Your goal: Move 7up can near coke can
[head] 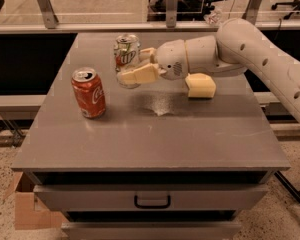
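The 7up can [126, 54], silver-white with a green logo, is held upright in my gripper [138, 66], just above or on the grey table [155, 134] at its far middle-left. The gripper's cream fingers [137, 75] are shut around the can's sides. The coke can [89, 92], red with white script, stands upright on the table to the left and nearer the front, a short gap from the 7up can. My arm [240, 49] reaches in from the right.
A yellow sponge [200, 85] lies on the table right of the gripper, partly under the arm. The table has a drawer with a handle [152, 202] in front. A cardboard box [27, 209] sits on the floor at lower left. A railing runs behind the table.
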You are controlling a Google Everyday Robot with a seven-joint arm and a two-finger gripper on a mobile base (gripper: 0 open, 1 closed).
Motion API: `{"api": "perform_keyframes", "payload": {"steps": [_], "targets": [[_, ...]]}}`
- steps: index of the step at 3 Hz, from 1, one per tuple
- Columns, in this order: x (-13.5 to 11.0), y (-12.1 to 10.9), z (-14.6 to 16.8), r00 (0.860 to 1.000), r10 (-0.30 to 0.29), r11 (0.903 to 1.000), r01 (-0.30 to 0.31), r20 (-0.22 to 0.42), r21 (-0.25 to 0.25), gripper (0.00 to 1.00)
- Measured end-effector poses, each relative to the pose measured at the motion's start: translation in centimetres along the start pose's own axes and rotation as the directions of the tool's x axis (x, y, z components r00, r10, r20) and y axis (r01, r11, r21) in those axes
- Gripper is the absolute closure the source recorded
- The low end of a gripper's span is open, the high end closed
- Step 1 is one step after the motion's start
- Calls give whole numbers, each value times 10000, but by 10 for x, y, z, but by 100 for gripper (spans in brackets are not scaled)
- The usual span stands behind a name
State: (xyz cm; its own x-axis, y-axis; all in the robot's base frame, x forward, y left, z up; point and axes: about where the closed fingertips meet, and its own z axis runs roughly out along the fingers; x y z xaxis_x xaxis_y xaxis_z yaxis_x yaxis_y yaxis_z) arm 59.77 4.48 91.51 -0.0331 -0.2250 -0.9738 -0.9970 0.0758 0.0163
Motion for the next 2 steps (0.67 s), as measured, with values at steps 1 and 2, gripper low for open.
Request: {"api": "perform_keyframes", "payload": {"steps": [1, 2], "targets": [[13, 31, 11, 10000, 38, 9999, -39, -56, -136, 100], [24, 48, 20, 10000, 69, 9997, -70, -32, -232, 100]]}}
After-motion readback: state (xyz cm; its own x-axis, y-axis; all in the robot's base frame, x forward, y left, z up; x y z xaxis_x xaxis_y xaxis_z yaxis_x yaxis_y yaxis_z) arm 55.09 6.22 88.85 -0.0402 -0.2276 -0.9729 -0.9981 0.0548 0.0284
